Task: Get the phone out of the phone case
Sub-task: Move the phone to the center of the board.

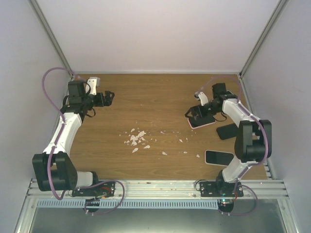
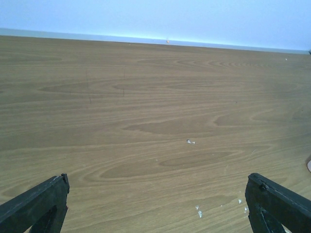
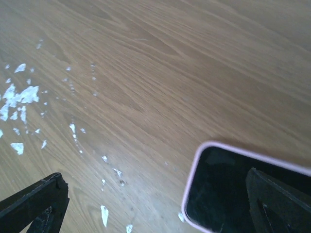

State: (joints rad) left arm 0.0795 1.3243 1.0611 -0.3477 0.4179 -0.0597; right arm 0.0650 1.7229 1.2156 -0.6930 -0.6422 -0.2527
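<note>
The pink phone case (image 3: 192,177) lies flat on the wooden table (image 1: 155,97), at about 3 o'clock from the table's middle in the overhead view, and the phone (image 3: 218,194) sits inside it, screen up. In the right wrist view the pink rim runs unbroken around the dark glass along the corner that shows. The right gripper (image 3: 154,174) hangs just over this case with its jaws spread wide. One finger (image 3: 277,204) is above the screen and the other is out over bare wood at 9 o'clock from it, so nothing is clamped; whether the finger above the screen touches the glass cannot be told. At about 4 o'clock from the pink case, close by but apart from it, lies a flat black slab (image 1: 227,131), and the pictures do not show whether it is a phone or an empty case. At 5 o'clock from the pink case, nearer the arm bases, lies a second phone (image 1: 219,157), dark screen up with a pale edge around it; whether that edge is a case cannot be told. A scatter of small white scraps (image 1: 137,138) lies near the table's middle, toward 7 o'clock. The left gripper (image 2: 156,179) is at 10 o'clock from the middle, well apart from all the phones, its jaws standing wide apart over bare wood and holding nothing.
</note>
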